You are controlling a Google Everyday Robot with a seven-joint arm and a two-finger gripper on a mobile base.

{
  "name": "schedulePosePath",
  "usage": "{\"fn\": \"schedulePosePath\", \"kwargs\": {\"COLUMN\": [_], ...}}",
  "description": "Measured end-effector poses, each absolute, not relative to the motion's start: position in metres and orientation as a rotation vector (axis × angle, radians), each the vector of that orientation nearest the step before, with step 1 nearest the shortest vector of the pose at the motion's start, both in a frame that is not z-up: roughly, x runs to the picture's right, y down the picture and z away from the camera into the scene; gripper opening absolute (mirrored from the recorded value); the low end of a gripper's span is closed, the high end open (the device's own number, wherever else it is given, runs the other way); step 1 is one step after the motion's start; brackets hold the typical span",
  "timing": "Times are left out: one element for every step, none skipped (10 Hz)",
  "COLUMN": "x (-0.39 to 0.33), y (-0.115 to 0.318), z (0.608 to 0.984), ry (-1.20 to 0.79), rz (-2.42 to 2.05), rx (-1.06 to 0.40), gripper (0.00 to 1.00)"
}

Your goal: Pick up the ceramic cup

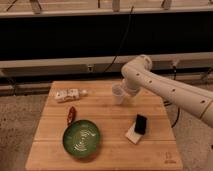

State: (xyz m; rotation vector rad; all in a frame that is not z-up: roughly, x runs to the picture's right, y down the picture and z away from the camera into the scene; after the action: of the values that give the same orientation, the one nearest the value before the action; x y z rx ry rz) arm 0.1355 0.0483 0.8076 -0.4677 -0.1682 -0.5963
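Observation:
The ceramic cup [118,93] is small, white and tapered. It is at the back middle of the wooden table [107,155], right at the end of my white arm. My gripper [128,93] is against the cup's right side, mostly hidden behind the arm's wrist. I cannot tell whether the cup rests on the table or hangs just above it.
A green round bowl [81,138] sits at the front left. A red object [71,114] lies behind it, and a white packet [67,95] lies at the back left. A black and white object [138,128] lies right of centre. The table's far edge faces a dark wall.

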Motion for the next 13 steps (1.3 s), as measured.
{"fn": "schedulePosePath", "kwargs": {"x": [0.134, 0.133, 0.132, 0.131, 0.131, 0.131, 0.131, 0.130, 0.130, 0.129, 0.129, 0.128, 0.128], "y": [0.050, 0.052, 0.053, 0.053, 0.054, 0.055, 0.056, 0.057, 0.058, 0.060, 0.062, 0.063, 0.064], "z": [0.810, 0.812, 0.815, 0.817, 0.819, 0.822, 0.824, 0.826, 0.828, 0.832, 0.834, 0.836, 0.839], "ry": [-0.172, -0.176, -0.179, -0.182, -0.183, -0.187, -0.188, -0.191, -0.193, -0.195, -0.195, -0.196, -0.198], "rz": [-0.601, -0.607, -0.615, -0.621, -0.626, -0.631, -0.634, -0.635, -0.636, -0.637, -0.638, -0.638, -0.637], "rx": [-0.468, -0.468, -0.469, -0.468, -0.469, -0.468, -0.469, -0.470, -0.470, -0.470, -0.471, -0.471, -0.473], "gripper": [0.80, 0.80, 0.80, 0.80, 0.80, 0.80, 0.80, 0.80, 0.80, 0.80, 0.80, 0.80, 0.80]}}
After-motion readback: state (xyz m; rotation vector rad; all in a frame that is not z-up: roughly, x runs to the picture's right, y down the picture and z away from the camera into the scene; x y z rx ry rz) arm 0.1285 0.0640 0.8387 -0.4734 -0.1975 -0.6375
